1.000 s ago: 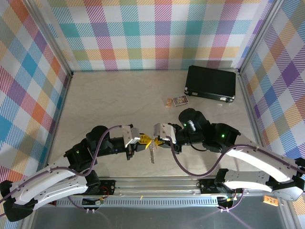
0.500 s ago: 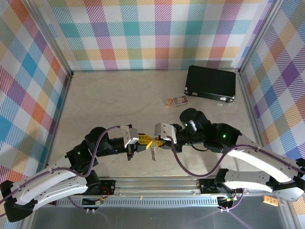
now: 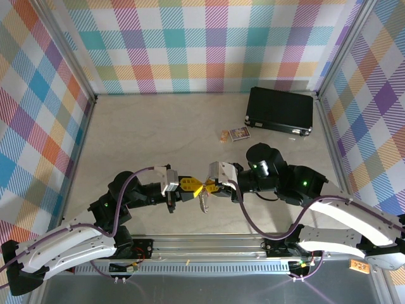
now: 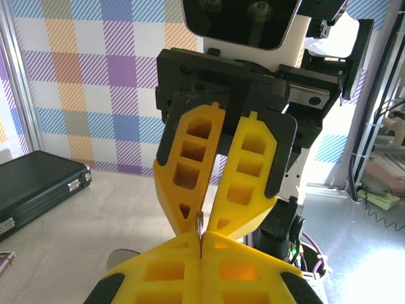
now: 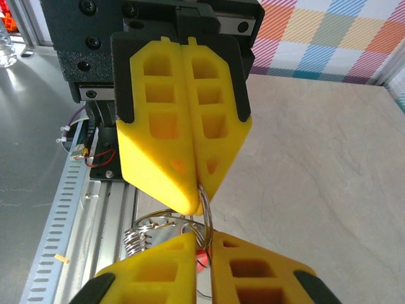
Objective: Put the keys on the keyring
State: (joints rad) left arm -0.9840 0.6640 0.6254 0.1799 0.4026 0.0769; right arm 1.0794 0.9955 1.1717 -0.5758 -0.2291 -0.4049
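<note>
Over table [image 3: 152, 133] front edge: left gripper [image 3: 195, 186], right gripper [image 3: 206, 187] tip to tip, both clamped narrow on keyring [image 5: 171, 217] wire; key [image 5: 201, 258], red tag showing, just beside ring.

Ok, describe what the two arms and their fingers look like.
The left arm and right arm match: glossy white shells on the long links, black joints with small green lights, and a purple cable looping along each. Their fingers are bright yellow plastic wedges with square cut-outs, on black mounts.

Shiny metal keyring [image 5: 204, 212], matt yellow plastic jaws, smooth marbled table [image 5: 316, 158].
</note>
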